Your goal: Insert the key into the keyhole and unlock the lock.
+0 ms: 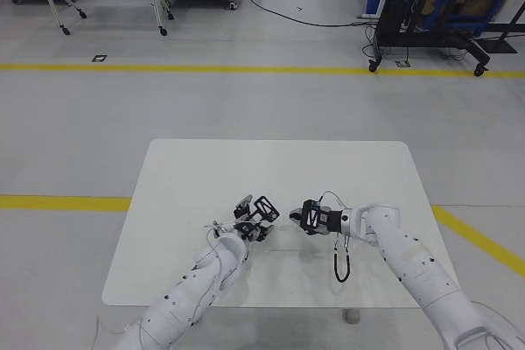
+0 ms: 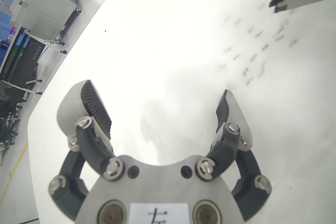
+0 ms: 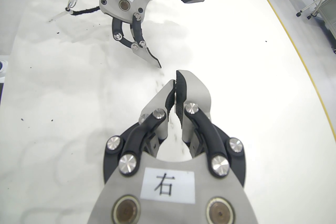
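The counter [image 1: 201, 166] I work at is a white slab with rounded corners, standing on a grey floor [image 1: 70, 131] crossed by yellow lines [image 1: 52, 202]. Its top is plain and matte. Near the middle I see a cluster of short dark scuff marks [image 2: 258, 51], all slanted much the same way. Small black specks [image 3: 56, 32] lie scattered over the surface, and a single one [image 2: 105, 31] sits well apart from the scuffs, toward one edge.

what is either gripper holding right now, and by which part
Nothing, as far as shows. The left gripper is open and empty; the right gripper is shut pad against pad with nothing between.
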You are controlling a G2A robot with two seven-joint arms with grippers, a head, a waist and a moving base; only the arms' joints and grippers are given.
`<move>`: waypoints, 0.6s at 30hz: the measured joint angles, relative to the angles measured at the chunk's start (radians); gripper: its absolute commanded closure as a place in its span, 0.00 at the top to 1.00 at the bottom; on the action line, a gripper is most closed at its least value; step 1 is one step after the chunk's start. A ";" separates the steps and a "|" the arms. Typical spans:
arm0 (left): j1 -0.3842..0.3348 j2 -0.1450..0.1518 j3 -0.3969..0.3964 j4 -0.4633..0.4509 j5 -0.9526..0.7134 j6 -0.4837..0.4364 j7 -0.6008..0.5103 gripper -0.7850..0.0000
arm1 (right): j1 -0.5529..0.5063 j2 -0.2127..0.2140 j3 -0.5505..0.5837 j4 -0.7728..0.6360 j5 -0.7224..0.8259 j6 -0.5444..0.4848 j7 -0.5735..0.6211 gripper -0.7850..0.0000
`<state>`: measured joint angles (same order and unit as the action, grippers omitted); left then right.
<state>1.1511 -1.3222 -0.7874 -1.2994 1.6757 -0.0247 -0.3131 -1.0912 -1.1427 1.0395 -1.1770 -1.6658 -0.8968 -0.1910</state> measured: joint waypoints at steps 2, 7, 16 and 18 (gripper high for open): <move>-0.001 0.000 -0.012 -0.017 0.000 0.004 0.000 1.00 | 0.000 0.000 0.000 0.000 0.000 0.000 0.000 0.00; 0.024 0.019 -0.084 -0.140 0.029 -0.014 0.007 1.00 | 0.000 0.000 0.000 0.000 0.000 0.000 0.000 0.00; 0.211 0.085 -0.355 -0.503 0.071 -0.084 0.012 1.00 | 0.000 0.000 0.000 0.000 0.000 0.000 0.000 0.00; 0.254 0.093 -0.412 -0.540 0.058 -0.092 0.011 1.00 | 0.000 0.000 0.000 0.000 0.000 0.000 0.000 0.00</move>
<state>1.4053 -1.2294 -1.1996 -1.8395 1.7335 -0.1171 -0.3022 -1.0912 -1.1427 1.0395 -1.1770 -1.6658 -0.8968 -0.1910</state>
